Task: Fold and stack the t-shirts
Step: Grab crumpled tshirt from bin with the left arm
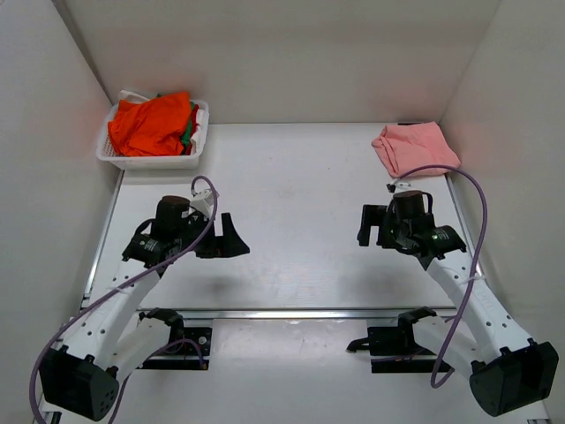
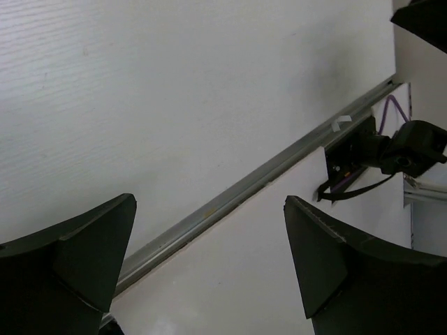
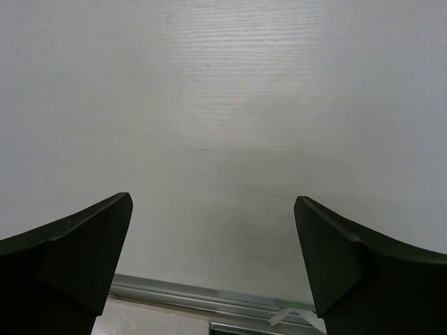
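Observation:
A bright orange-red t-shirt (image 1: pixel 150 124) lies bunched on top in the white mesh basket (image 1: pixel 146 161) at the far left. A sliver of green t-shirt (image 1: pixel 187 134) shows under it. I cannot make out a separate red shirt. A pale pink t-shirt (image 1: pixel 415 147) lies folded at the far right of the table. My left gripper (image 1: pixel 221 243) is open and empty over the table's left middle, also seen in the left wrist view (image 2: pixel 209 201). My right gripper (image 1: pixel 375 231) is open and empty below the pink shirt, also seen in the right wrist view (image 3: pixel 213 199).
White walls close the table on the left, back and right. A metal rail (image 1: pixel 291 313) runs along the table's near edge and also shows in the left wrist view (image 2: pixel 230 192). Purple cables loop from both arms.

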Controlling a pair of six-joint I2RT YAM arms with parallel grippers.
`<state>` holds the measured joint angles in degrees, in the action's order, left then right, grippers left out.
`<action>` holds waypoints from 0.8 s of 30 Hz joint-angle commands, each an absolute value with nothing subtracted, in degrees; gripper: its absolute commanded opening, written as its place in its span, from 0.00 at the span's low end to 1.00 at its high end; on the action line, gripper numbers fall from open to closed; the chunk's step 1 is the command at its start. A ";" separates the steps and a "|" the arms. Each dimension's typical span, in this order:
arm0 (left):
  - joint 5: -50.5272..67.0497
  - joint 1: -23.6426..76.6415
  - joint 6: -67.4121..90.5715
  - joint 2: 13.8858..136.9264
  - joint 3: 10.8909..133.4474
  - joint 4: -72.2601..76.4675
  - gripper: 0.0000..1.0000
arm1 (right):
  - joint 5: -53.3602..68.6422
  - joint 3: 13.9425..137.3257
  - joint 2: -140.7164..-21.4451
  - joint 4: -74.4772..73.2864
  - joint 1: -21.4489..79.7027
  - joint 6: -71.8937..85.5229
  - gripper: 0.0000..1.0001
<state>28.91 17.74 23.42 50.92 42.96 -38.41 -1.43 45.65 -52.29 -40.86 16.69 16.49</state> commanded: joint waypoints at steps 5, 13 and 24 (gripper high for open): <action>32.64 9.14 19.17 54.82 56.75 -35.24 0.99 | 4.11 52.37 -56.16 -39.20 18.10 16.52 0.99; 14.51 1.95 16.96 91.35 95.84 -37.61 0.99 | 4.57 59.32 -61.69 -39.11 20.66 16.09 0.99; 9.44 -8.79 27.07 122.94 118.83 -20.51 0.18 | 9.31 67.13 -74.86 -34.90 17.40 13.01 1.00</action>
<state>14.63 -9.43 25.32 123.87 115.18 -27.31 7.55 62.76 -72.31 -37.93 16.80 14.48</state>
